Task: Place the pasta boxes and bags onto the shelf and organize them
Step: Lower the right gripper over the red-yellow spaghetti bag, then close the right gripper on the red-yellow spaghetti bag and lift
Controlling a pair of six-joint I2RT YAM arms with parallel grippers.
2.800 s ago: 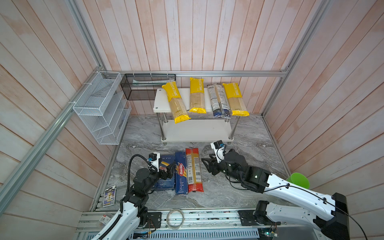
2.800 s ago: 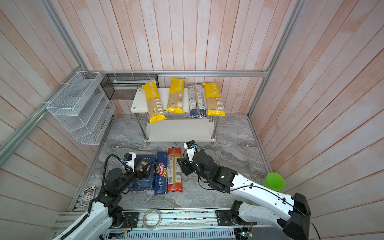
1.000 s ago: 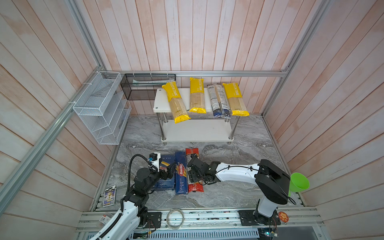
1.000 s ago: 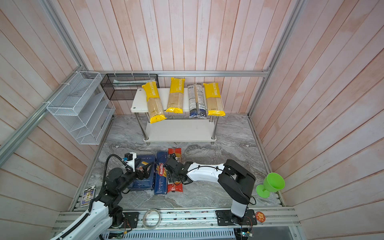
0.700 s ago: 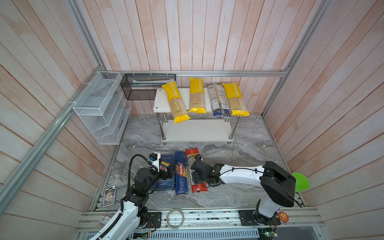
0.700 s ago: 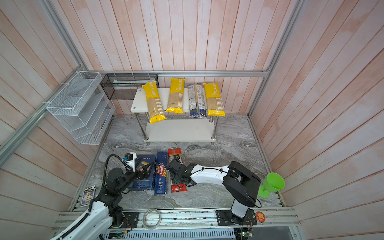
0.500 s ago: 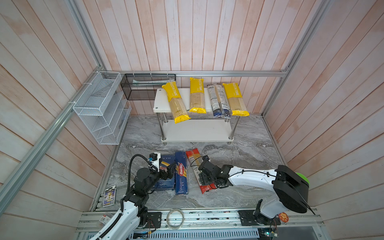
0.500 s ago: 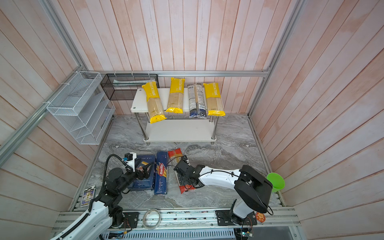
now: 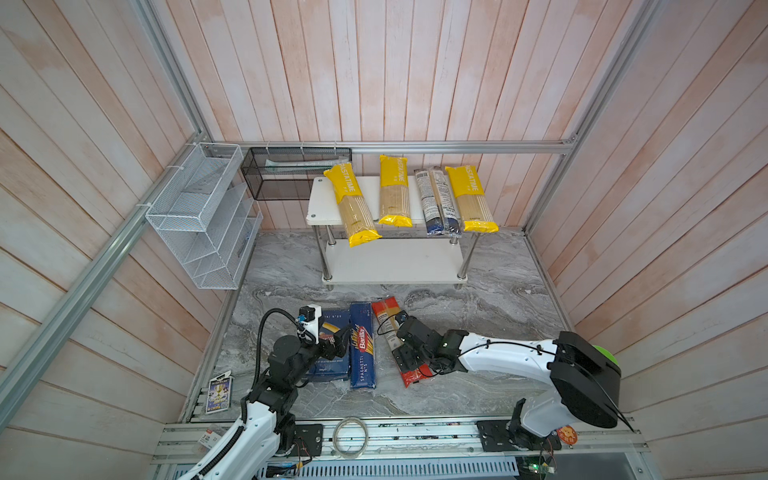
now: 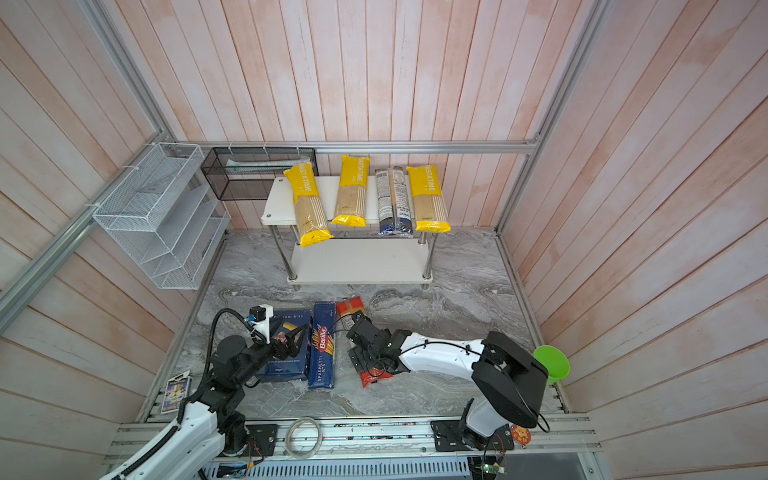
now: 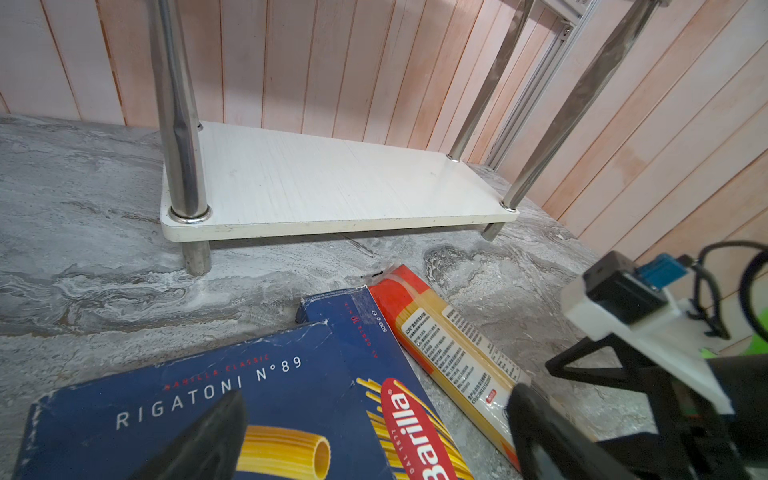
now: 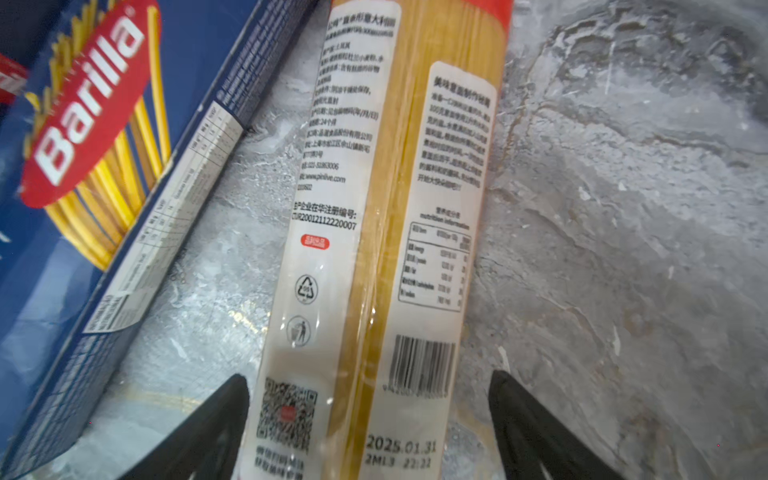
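Bags: three yellow bags (image 9: 353, 208) and one dark blue bag (image 9: 438, 203) atop the shelf (image 9: 322, 203); one red-ended bag (image 9: 384, 311) on the surface (image 9: 478, 299), straddled by the wide right pincer (image 12: 370, 386). Two boxes (image 9: 361, 353) lie alongside; the left pincer (image 11: 374, 395) gapes above the rigatoni box (image 9: 334, 318).

Rigatoni box (image 11: 166, 399) — "RIGATONI N°89"; spaghetti box (image 12: 104, 187) — "Barilla"

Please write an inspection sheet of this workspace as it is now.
Surface: grey marbled table, no spill seen.
Job's things: shelf top tier holds three yellow bags and one dark blue bag; rigatoni box, spaghetti box, red-ended bag lie on the table.
Clutter: green cup, card, wire coil.
Grippers: left gripper open above the rigatoni box; right gripper open, astride the red-ended bag.
Cables: black cable loops at left wrist; thin cable along right arm.
Surroundings: plank walls, white wire organiser, black mesh basket.
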